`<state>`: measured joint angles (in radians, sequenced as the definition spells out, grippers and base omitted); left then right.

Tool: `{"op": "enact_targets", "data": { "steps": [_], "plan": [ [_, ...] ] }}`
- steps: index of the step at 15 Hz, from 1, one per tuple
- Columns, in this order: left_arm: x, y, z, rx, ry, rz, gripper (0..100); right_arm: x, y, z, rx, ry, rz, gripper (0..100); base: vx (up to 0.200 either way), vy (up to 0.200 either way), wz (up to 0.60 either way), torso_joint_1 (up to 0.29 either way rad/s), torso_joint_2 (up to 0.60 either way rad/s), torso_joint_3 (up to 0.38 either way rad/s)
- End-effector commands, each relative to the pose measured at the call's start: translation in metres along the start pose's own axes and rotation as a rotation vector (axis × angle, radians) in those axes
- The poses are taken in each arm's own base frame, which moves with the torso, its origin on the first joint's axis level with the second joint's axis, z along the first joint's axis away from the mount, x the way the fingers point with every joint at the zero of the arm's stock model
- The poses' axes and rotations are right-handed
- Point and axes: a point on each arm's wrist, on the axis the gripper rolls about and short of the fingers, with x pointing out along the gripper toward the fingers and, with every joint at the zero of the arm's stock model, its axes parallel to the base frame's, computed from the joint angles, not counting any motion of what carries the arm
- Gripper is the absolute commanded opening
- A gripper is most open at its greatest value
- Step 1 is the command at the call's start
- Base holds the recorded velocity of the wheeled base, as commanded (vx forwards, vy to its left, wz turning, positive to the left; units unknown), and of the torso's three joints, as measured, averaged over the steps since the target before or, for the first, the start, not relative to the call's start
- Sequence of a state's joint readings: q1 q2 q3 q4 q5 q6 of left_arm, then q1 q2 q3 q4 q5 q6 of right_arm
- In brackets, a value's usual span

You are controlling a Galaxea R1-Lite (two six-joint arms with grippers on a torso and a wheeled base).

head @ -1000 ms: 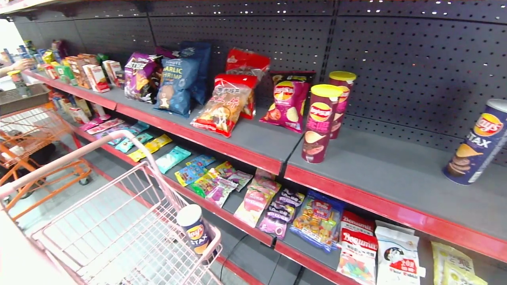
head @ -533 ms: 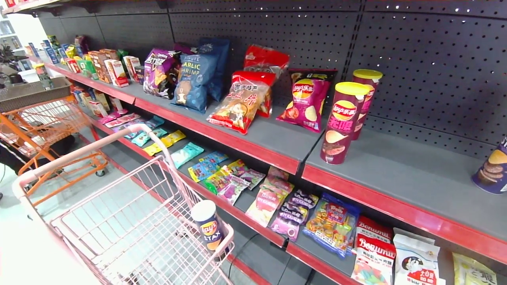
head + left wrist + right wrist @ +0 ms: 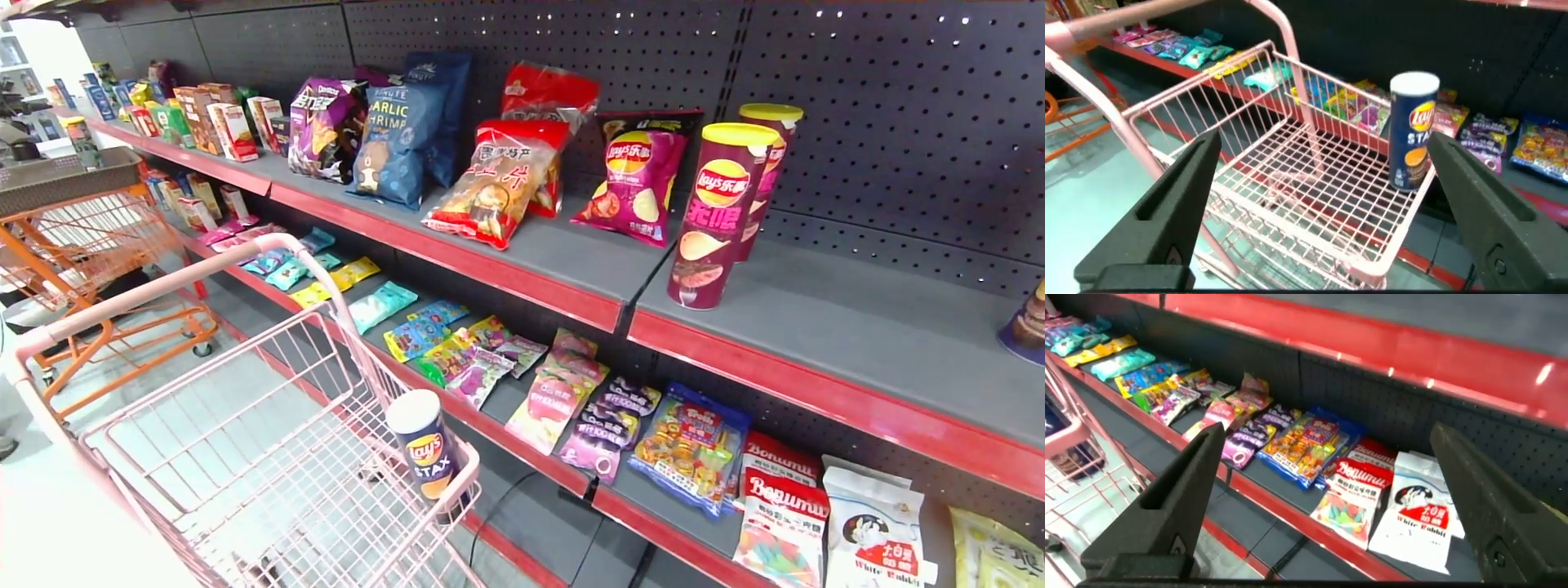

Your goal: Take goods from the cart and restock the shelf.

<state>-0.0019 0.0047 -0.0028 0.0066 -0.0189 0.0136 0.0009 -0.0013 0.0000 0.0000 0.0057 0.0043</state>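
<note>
Your left gripper (image 3: 1323,137) hangs released over the pink cart (image 3: 322,359), its two dark fingers spread wide and holding nothing. Through that wrist camera you look at a slant into the wire basket. The blue can of chips (image 3: 1413,131) stands upright on the basket's mesh floor, in the corner closest to the shelving, and is well apart from both fingers. The head view gives you the same can (image 3: 426,453) against the basket's wall. It also gives you what the wrist cameras leave out: the upper shelf (image 3: 816,327), where two purple cans (image 3: 718,216) stand upright one behind the other. A bare grey stretch lies beside them, and a second blue can (image 3: 1027,331) is cut off at the picture's right edge. Chip bags (image 3: 490,192) lean in a row further left on that shelf. Your right gripper (image 3: 1327,429) is likewise spread open and empty. It hovers in front of the lower shelf (image 3: 522,449), and its camera gives you the flat packets there close up: a blue candy bag (image 3: 1306,445), red packets (image 3: 1360,494) and a white bag (image 3: 1422,510) lying side by side. An orange cart (image 3: 90,245) stands beyond the pink one.
</note>
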Motion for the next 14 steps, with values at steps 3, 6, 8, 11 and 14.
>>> {"op": "enact_targets", "data": {
  "steps": [3, 6, 8, 11, 14],
  "plan": [
    [0.000, 0.000, 0.000, 0.000, 0.001, 0.001, 100, 0.000, 0.000, 0.000, 0.000, 0.001, 0.001, 100, 0.000, 0.000, 0.00, -0.212, 0.55, 0.334],
    [0.000, 0.000, 0.000, 0.002, 0.002, -0.001, 100, 0.000, 0.000, 0.000, 0.000, 0.003, 0.001, 100, 0.000, 0.000, 0.00, -0.199, 0.54, 0.344],
    [0.000, 0.000, 0.000, 0.000, 0.001, -0.001, 100, 0.000, 0.000, 0.000, -0.001, 0.003, 0.001, 100, 0.000, 0.000, 0.00, -0.183, 0.53, 0.347],
    [-0.005, 0.001, 0.050, 0.018, -0.090, -0.017, 100, 0.000, 0.000, 0.000, -0.003, 0.003, 0.001, 100, 0.000, 0.000, 0.00, -0.102, 0.33, 0.227],
    [0.075, 0.003, 0.164, -0.114, 0.077, 0.020, 100, 0.000, 0.000, 0.000, -0.004, 0.003, 0.000, 100, 0.000, 0.000, 0.00, -0.012, 0.03, 0.024]
  ]
}}
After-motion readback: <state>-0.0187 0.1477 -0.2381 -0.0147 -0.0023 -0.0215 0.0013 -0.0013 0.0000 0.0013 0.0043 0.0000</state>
